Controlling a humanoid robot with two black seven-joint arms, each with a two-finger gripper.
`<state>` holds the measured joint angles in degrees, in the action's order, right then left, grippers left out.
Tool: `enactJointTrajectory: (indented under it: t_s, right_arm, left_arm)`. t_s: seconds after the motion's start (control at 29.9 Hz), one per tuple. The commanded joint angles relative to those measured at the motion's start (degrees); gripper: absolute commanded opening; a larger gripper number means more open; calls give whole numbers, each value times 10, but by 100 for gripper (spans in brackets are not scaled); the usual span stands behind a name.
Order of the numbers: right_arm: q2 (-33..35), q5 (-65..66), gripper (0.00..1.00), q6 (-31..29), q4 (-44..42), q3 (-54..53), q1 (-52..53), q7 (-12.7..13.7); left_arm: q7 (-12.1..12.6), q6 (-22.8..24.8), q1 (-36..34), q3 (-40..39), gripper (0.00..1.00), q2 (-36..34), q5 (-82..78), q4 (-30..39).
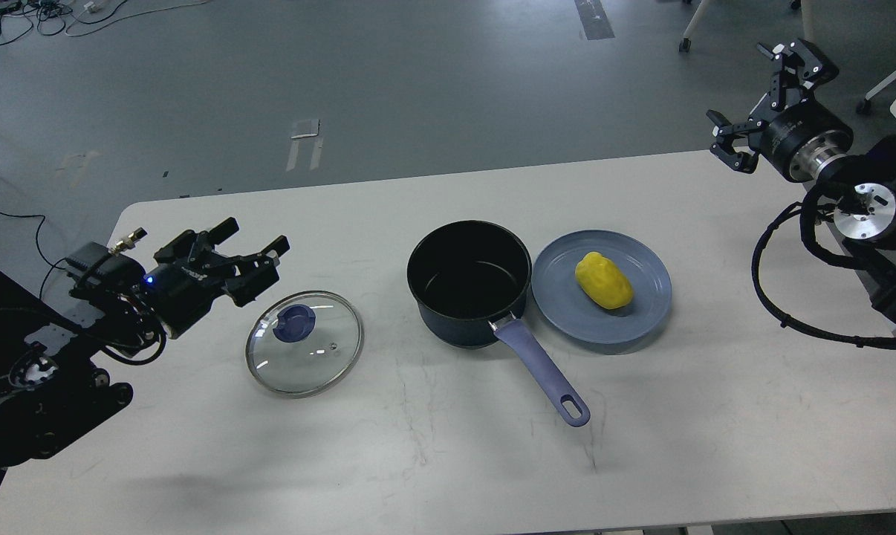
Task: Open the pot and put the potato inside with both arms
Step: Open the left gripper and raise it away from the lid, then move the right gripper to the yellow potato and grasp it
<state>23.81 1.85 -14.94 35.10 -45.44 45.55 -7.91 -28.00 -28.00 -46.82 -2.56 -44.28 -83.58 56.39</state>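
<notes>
The left hand (251,256) hangs over the worktop's (448,461) left part with its fingers spread apart, holding nothing and touching nothing. Just beside it, toward the middle, lies one glass lid (304,343) flat on the worktop, its blue knob (294,325) facing up. The right hand (764,104) is raised beyond the far right corner, fingers splayed wide and empty, well apart from everything on the surface.

Counted: two hands, one lid, one pot, one plate, one potato.

The pot (469,282) stands uncovered near the middle of the worktop, black inside with nothing visible in it, and its lavender-blue handle (541,368) (hole at the end) points toward the near edge, slanting right. Just to its right, touching or nearly touching the pot's wall, sits the light-blue plate (567,312). The yellow potato (603,280) rests on that plate, a little toward its far side.
</notes>
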Motion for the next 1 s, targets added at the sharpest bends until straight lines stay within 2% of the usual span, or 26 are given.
enactJointTrajectory:
  t_s: [0.0, 0.13, 0.2, 0.27, 0.4, 0.5, 0.57, 0.6, 0.67, 0.7, 0.8, 0.84, 0.87, 0.94, 0.97]
  right_arm:
    - [-2, 0, 100, -1, 4, 3, 1, 0]
    - [2, 4, 100, -4, 20, 10, 1, -1]
    - [4, 4, 100, -4, 39, 24, 2, -6]
    - [4, 8, 100, -4, 49, 32, 4, -11]
    - [5, 14, 100, -4, 64, 44, 9, -11]
    - [18, 53, 100, -4, 71, 80, 31, -11]
    - [20, 114, 100, -5, 72, 116, 54, -17]
    - [20, 114, 100, -5, 72, 116, 54, -17]
    - [21, 182, 100, -5, 73, 146, 74, -30]
    - [21, 201, 100, -5, 73, 155, 79, -33]
    - [24, 307, 100, -5, 75, 208, 93, -54]
    - [32, 370, 100, -4, 79, 236, 99, -73]
    - [38, 401, 100, -2, 82, 250, 103, -82]
    - [52, 501, 100, 12, 105, 299, 112, -103]
    - [55, 522, 100, 19, 111, 312, 112, -105]
  left_arm:
    - [0, 0, -27, -38, 98, -1, 116, 1]
    - [0, 3, -99, -48, 98, 2, 267, 1]
    - [0, 128, -161, -49, 98, 18, 390, -7]
    - [0, 187, -184, -49, 98, 42, 464, -16]
    - [0, 211, -203, -53, 98, 72, 525, -16]
    - [0, 299, -195, -89, 98, 118, 556, -21]
    - [0, 401, -177, -114, 98, 141, 589, -37]
    - [0, 401, -177, -114, 98, 141, 589, -37]
    - [0, 463, -172, -138, 98, 161, 640, -44]
    - [0, 466, -170, -144, 98, 167, 655, -44]
    - [44, 465, -159, -158, 98, 186, 701, -51]
    - [77, 462, -156, -167, 98, 197, 718, -59]
    - [97, 459, -154, -173, 98, 201, 727, -64]
    - [158, 458, -136, -212, 98, 208, 759, -73]
    - [168, 458, -131, -224, 98, 210, 765, -74]
